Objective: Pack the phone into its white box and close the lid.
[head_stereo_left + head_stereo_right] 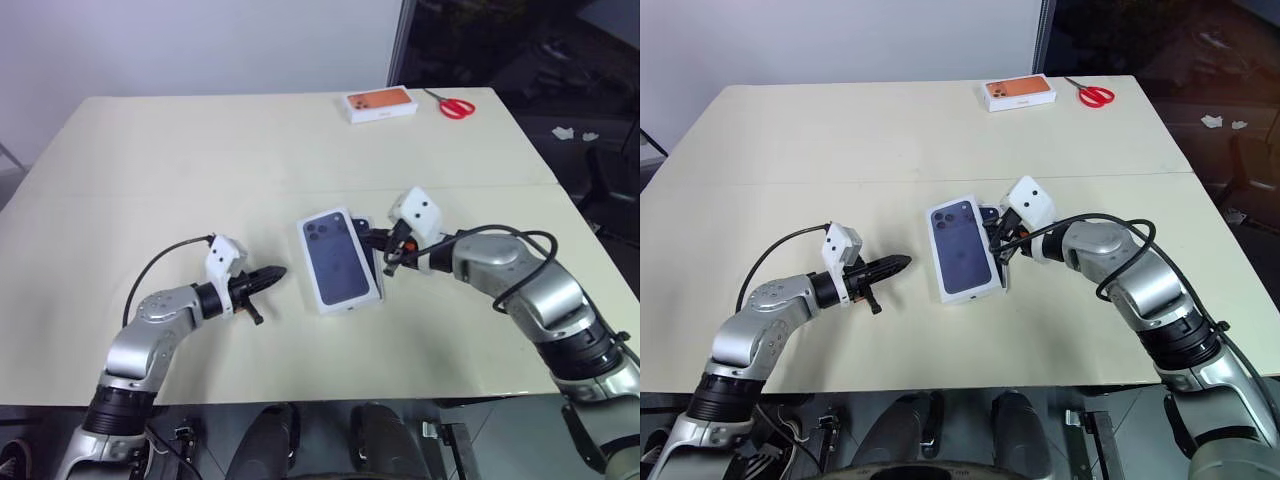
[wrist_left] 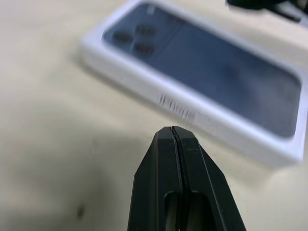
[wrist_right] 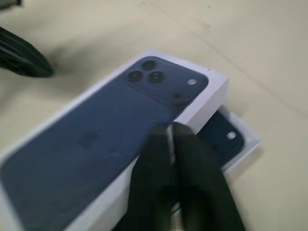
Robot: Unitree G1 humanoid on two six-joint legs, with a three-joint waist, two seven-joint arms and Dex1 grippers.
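Two grippers clenched empty: left gripper (image 1: 268, 274) near lid, right gripper (image 1: 385, 250) beside it | lid (image 1: 340, 260) askew over white box (image 3: 240, 144), phone (image 3: 219, 132) inside | lid's side print unreadable

The left gripper (image 2: 176, 132) has its two black jaws pressed together, only a thin seam between them, and nothing is held. Just beyond the tips lies the lid (image 2: 202, 82), a white rectangular cover set aslant on the pale surface (image 2: 53, 144), apart from the jaws. Its top carries a printed dark blue phone with three camera lenses at one end. Faint grey lettering runs along the white side wall facing the jaws.
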